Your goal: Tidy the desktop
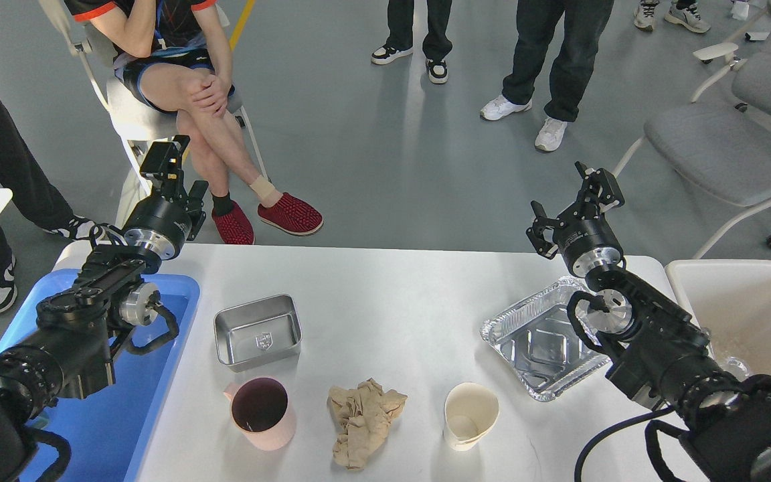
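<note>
My left gripper (pixel 170 175) hovers above the white tabletop's (pixel 392 301) far-left corner; I cannot tell its jaws' state. My right gripper (pixel 571 201) hangs empty, jaws spread, beyond the foil tray (pixel 533 341). Steel tin (pixel 258 331), pink mug (pixel 262 413), crumpled paper (pixel 362 420) and paper cup (pixel 469 415) sit before me.

Desktop (pixel 392 294) carries steel tin (pixel 258 331), mug (pixel 262 413), napkin (pixel 362 422), cup (pixel 470 415), foil tray (pixel 539 341).

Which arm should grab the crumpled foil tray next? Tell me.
Right, probably. The crumpled silver foil tray lies on the white desktop directly beside the right arm, with the right gripper open just beyond it. The left gripper is across the table.
</note>
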Motion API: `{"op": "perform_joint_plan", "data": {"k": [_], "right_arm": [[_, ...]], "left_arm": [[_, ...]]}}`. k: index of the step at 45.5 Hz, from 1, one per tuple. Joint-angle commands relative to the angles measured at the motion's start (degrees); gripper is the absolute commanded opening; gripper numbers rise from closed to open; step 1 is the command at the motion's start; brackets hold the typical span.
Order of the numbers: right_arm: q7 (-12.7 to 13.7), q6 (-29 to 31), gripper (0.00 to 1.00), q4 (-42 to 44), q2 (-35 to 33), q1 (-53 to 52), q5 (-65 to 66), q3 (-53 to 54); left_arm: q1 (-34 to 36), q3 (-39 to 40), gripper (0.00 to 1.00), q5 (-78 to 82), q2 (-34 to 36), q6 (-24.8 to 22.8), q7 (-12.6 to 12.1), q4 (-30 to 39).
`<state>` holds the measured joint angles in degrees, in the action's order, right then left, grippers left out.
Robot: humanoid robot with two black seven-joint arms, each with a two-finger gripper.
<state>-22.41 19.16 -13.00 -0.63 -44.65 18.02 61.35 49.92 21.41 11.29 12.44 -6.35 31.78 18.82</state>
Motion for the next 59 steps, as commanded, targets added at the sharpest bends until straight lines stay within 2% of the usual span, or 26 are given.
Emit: {"op": "perform_joint_plan", "data": {"k": [1,10,13,14,22,26,35,39,40,41,45,50,59], "right_arm": [[0.00,0.09,1.00,-0.01,0.02,0.00,-0.09,0.09],[0.00,0.09,1.00,-0.01,0.02,0.09,0.00,0.17],[0.00,0.09,1.00,-0.01,0.11,0.09,-0.09,0.17],[0.00,0.09,1.00,-0.01,0.37,0.09,-0.09,0.17],[-0.09,0.09,1.00,-0.01,0.72,0.09,-0.09,0.17],[-0.09,0.09,1.00,-0.01,1.07,0.09,-0.09,0.26],[-0.09,0.18,1.00,-0.01,0.99,0.09,-0.09,0.26],[-0.09,0.18,1.00,-0.01,0.99,0.09,-0.09,0.26],[-0.09,0.18,1.00,-0.01,0.99,0.09,-0.09,0.26],[-0.09,0.18,1.00,-0.01,1.07,0.09,-0.09,0.18],[-0.09,0.18,1.00,-0.01,1.07,0.09,-0.09,0.17],[-0.09,0.18,1.00,-0.01,1.60,0.00,-0.09,0.09],[-0.09,0.18,1.00,-0.01,1.69,0.00,-0.09,0.09]], "left_arm": [[2.37,-13.12,0.96,0.40,4.34,-2.87,-0.31,1.39],[4.92,-32.47,0.96,2.68,9.87,-9.38,0.21,1.84],[5.45,-35.65,0.96,4.18,11.38,-10.88,0.83,2.01],[6.32,-38.43,0.96,7.22,14.07,-13.40,2.05,2.45],[10.55,-39.87,0.95,22.96,24.89,-19.58,5.40,7.45],[12.92,-39.87,0.95,29.65,33.24,-21.78,6.98,15.52],[15.56,-39.08,0.95,45.29,60.65,-22.39,6.90,43.82],[17.67,-38.99,0.95,48.82,70.07,-24.50,6.90,50.52],[17.67,-38.99,0.95,48.82,70.09,-24.50,6.90,50.53],[19.50,-38.81,0.95,49.87,74.96,-28.24,6.90,52.01],[23.37,-37.76,0.95,51.63,78.17,-32.93,7.16,52.02],[26.63,-37.23,0.95,52.87,78.79,-37.15,7.16,52.02],[28.13,-36.71,0.95,53.13,77.82,-37.34,7.51,52.02]]}}
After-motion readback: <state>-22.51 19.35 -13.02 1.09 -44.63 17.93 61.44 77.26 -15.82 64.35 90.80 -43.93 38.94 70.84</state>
